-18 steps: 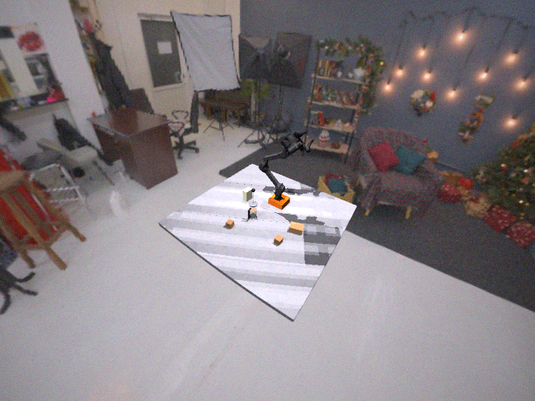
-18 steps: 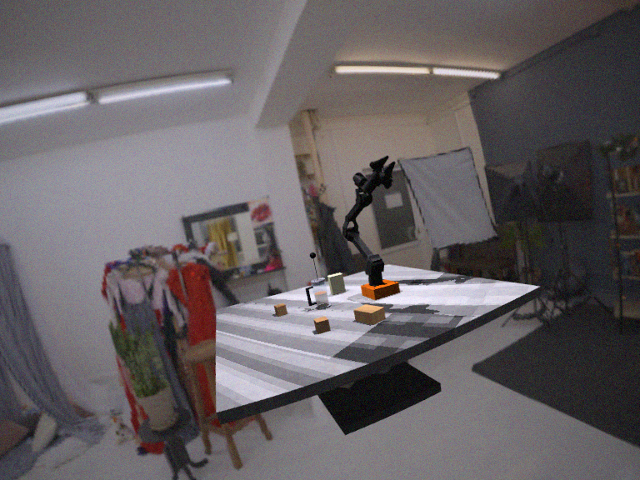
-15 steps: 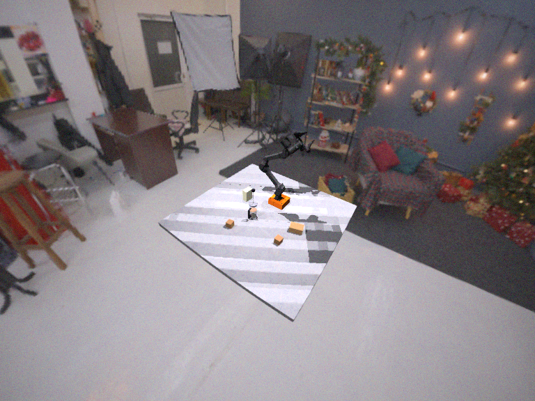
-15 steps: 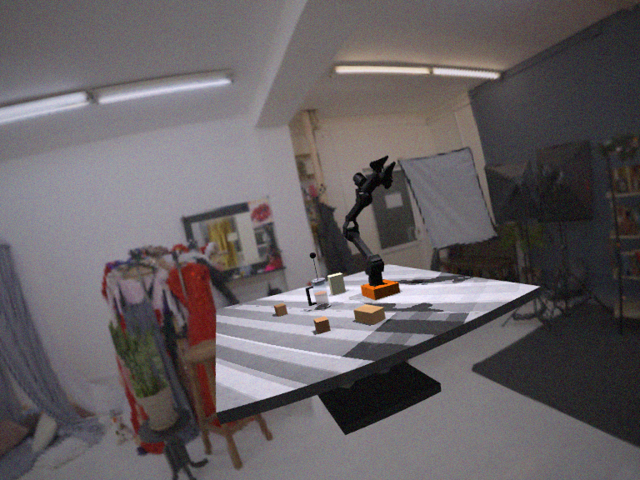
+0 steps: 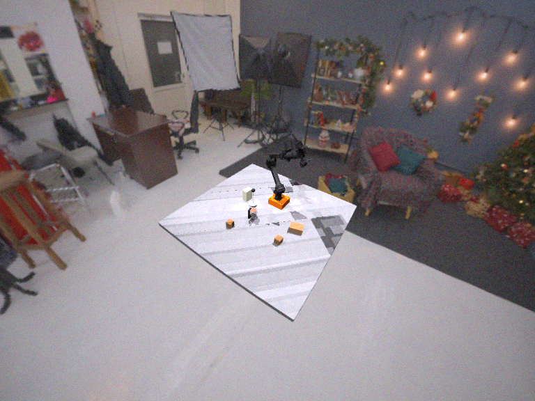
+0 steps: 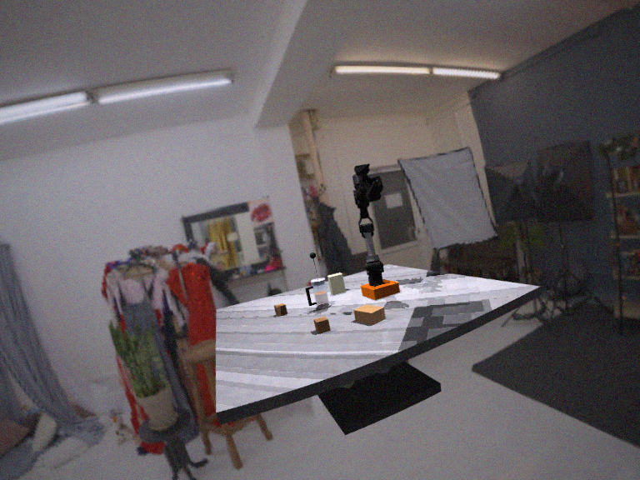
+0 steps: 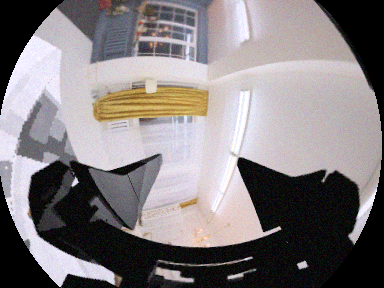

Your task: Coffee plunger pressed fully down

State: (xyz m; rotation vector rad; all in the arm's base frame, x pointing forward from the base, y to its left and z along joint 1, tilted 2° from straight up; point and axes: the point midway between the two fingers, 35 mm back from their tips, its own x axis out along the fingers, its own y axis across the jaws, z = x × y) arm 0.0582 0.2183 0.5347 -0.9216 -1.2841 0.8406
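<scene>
Gripper (image 7: 200, 182) wide open, empty, high above table (image 6: 465, 304); coffee press (image 6: 317, 295) upright, seemingly mid-table.

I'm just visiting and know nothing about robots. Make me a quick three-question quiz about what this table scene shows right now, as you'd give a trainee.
1. True or false: the gripper is closed around the plunger knob.
2. How many brown wooden blocks lie on the table? A) one B) three C) five
3. Fill in: the plunger rod of the coffee press stands ____ (raised or pushed down).

Key
1. False. The gripper is open, holds nothing, and is high above the arm's orange base, away from the press.
2. B. A small block, another small block and a larger block.
3. Raised; the knob sits well above the press.
</scene>
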